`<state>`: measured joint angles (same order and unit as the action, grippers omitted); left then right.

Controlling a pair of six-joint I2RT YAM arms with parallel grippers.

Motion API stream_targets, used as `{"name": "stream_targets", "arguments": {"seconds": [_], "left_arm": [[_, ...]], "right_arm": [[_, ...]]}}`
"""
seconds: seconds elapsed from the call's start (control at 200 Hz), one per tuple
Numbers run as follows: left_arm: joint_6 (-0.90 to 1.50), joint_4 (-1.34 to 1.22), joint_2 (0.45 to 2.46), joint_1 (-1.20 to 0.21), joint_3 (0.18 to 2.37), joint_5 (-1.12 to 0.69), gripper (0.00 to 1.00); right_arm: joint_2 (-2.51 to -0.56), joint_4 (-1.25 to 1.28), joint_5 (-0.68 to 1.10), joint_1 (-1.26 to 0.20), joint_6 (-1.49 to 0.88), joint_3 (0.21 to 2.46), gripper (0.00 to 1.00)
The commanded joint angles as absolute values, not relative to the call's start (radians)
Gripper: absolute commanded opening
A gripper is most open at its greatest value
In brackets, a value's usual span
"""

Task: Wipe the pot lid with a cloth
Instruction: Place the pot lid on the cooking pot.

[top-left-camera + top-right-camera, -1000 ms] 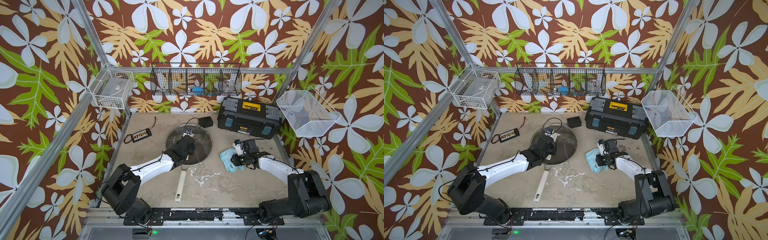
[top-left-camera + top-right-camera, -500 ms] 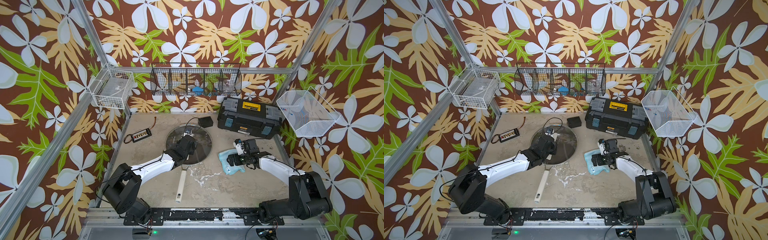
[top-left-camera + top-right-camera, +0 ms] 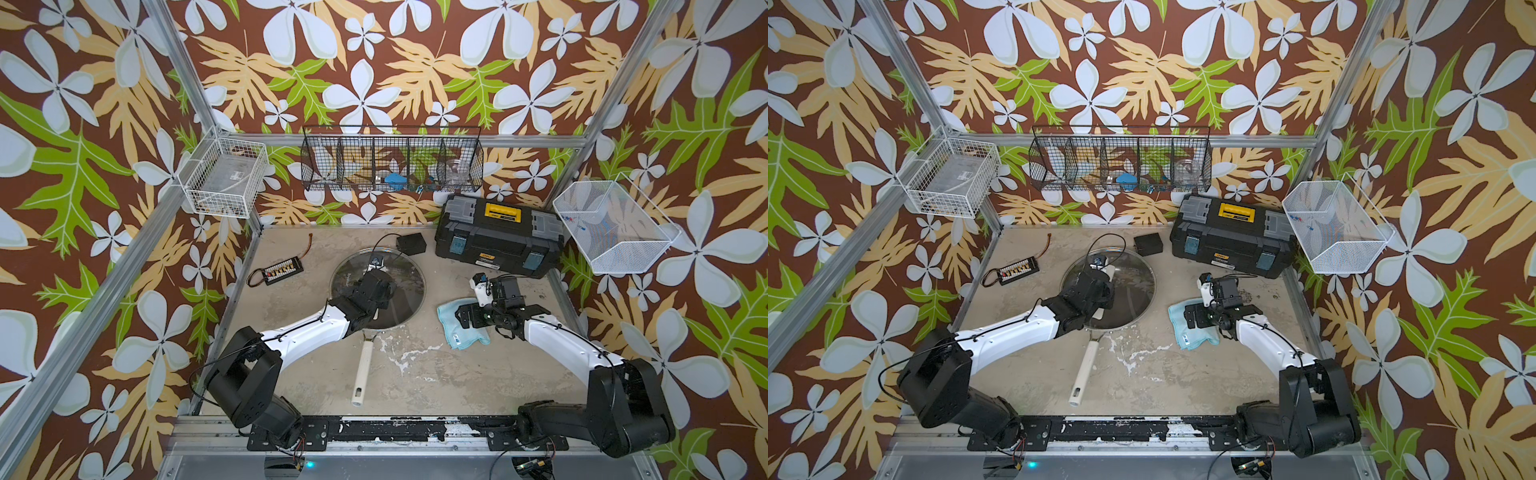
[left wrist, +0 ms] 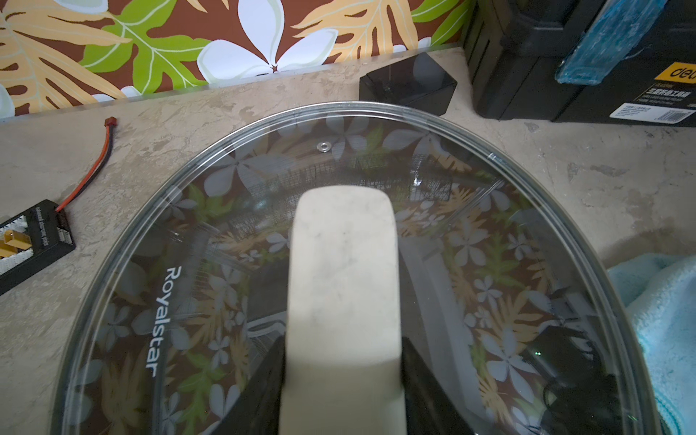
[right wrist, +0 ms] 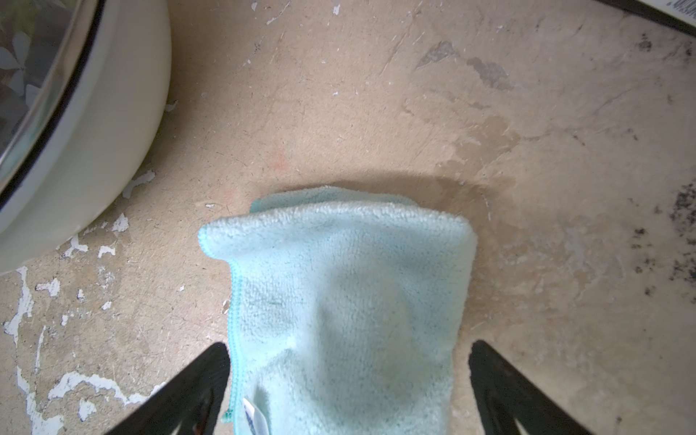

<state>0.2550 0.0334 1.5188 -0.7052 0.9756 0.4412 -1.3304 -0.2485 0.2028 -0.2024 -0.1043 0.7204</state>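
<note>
The pot lid, clear glass with a metal rim, sits on the dark pan in both top views. My left gripper is shut on the lid's cream bar handle, one finger on each side. To the right, the light blue cloth lies loosely folded on the table. My right gripper hangs low over it, open, its black fingers wide apart on either side of the cloth. The cloth's edge also shows in the left wrist view.
The pan's cream handle points toward the front edge, and its cream wall is close to the cloth. A black toolbox, a small black box and a charger board lie at the back. Wire baskets hang on the walls.
My right gripper has opened and let go of the cloth, which was bunched in its jaws and now lies loosely folded on the table. The left arm has kept still on the lid handle.
</note>
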Motion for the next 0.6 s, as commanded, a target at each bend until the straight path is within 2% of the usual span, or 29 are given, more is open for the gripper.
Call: {"name": "stream_targets", "arguments": {"seconds": [0.0, 0.15, 0.41, 0.596], "left_arm": [[0.226, -0.094, 1.500, -0.710, 1.006, 0.459, 0.31], [0.212, -0.077, 1.509, -0.710, 1.034, 0.458, 0.34], [0.236, -0.057, 1.529, -0.710, 1.038, 0.486, 0.28], [0.247, -0.064, 1.527, -0.710, 1.020, 0.507, 0.28]], "right_arm": [[-1.327, -0.233, 0.204, -0.202, -0.104, 0.724, 1.00], [-1.336, -0.234, 0.201, -0.202, -0.102, 0.726, 1.00], [-1.338, -0.241, 0.198, -0.202, -0.100, 0.730, 1.00], [-1.332, -0.239, 0.198, -0.202, -0.100, 0.727, 1.00]]}}
